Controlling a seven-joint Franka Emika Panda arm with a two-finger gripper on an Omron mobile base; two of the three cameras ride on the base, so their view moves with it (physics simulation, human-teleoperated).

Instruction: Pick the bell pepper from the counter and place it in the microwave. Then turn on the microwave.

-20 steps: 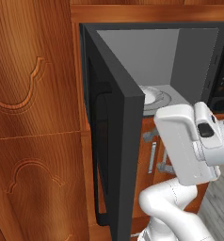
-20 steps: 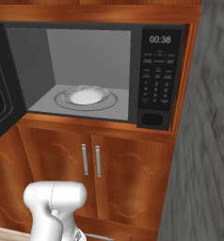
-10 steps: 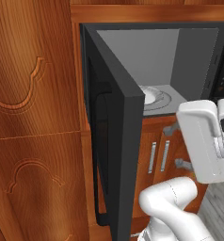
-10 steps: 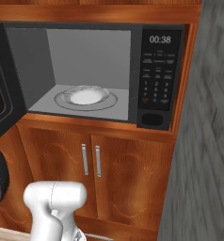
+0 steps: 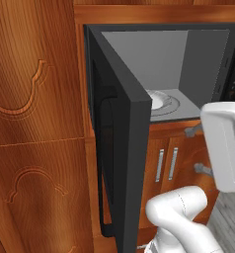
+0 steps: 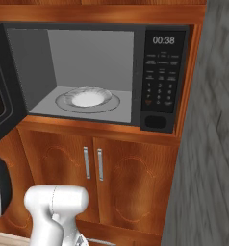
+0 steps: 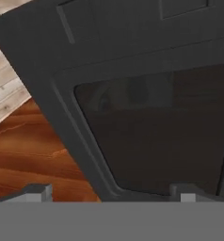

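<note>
Black microwave (image 6: 157, 72), door (image 5: 124, 148) wide open, grey interior, glass turntable (image 6: 87, 98).

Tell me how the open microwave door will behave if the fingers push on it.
The microwave door looks like a rigid slab with a dark window, so it should not flex. It stands wide open on its left edge, so a push would probably swing it shut rather than slide it. Its flat, smooth face may let the fingers slip.
</note>
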